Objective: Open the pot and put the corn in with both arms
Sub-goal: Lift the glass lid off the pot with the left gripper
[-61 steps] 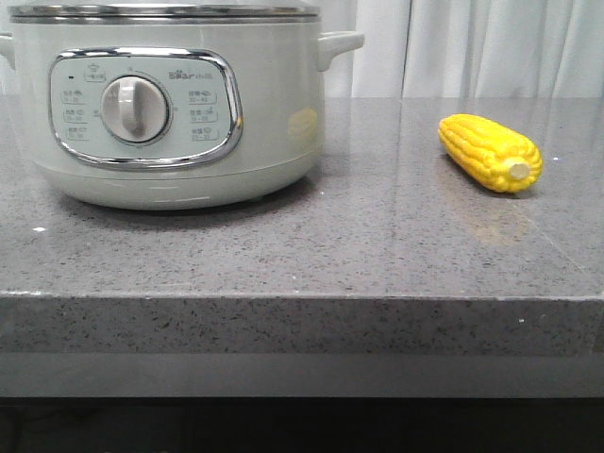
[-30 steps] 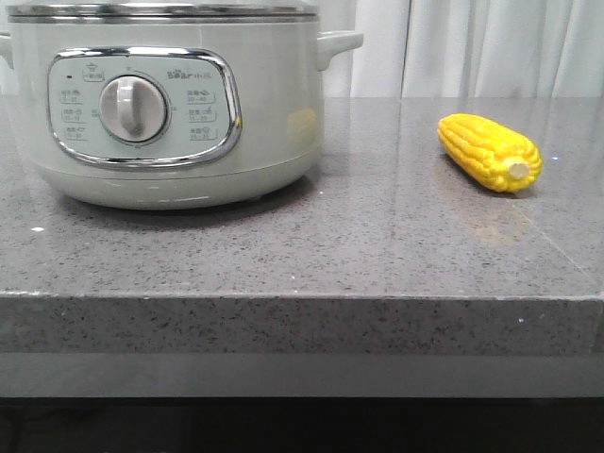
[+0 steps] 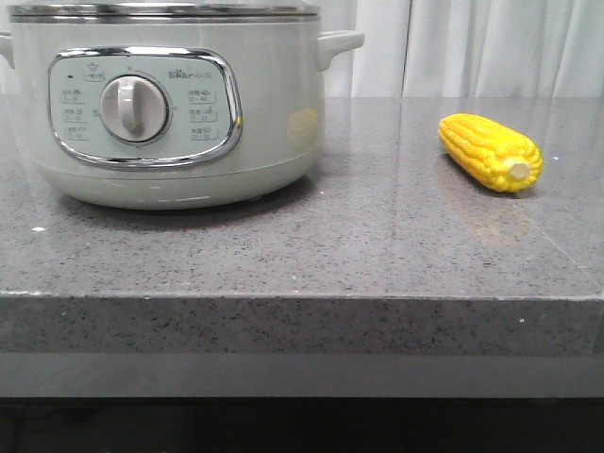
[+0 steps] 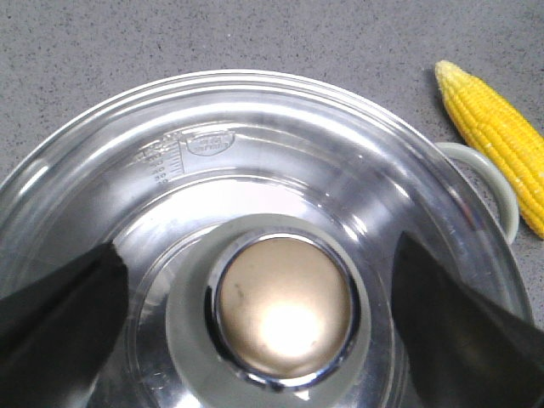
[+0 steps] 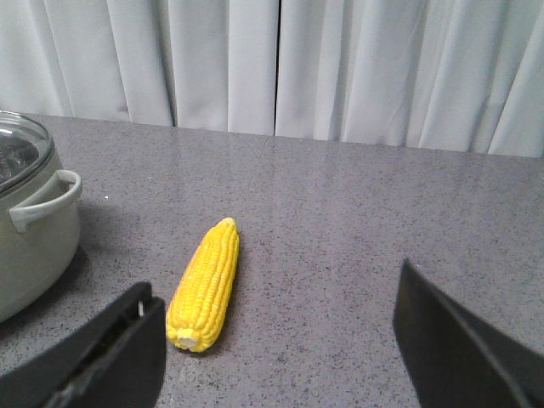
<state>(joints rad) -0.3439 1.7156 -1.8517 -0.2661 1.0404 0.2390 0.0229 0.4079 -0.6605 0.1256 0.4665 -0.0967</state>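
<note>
The pale grey-green pot (image 3: 274,113) stands at the left of the counter with its steel-rimmed lid (image 3: 160,9) on. The yellow corn (image 3: 489,151) lies to its right, stub end toward the front. Neither gripper shows in the front view. In the left wrist view my left gripper (image 4: 257,246) hangs open right above the glass lid (image 4: 255,161), one dark finger on each side of the round metal knob (image 4: 285,306), not touching it. In the right wrist view my right gripper (image 5: 276,285) is open above the counter, the corn (image 5: 206,285) just ahead of its left finger (image 5: 119,348).
The grey speckled counter (image 3: 377,245) ends in a front edge low in the front view. White curtains (image 5: 280,68) hang behind it. The pot's side handle (image 5: 47,200) sticks out toward the corn.
</note>
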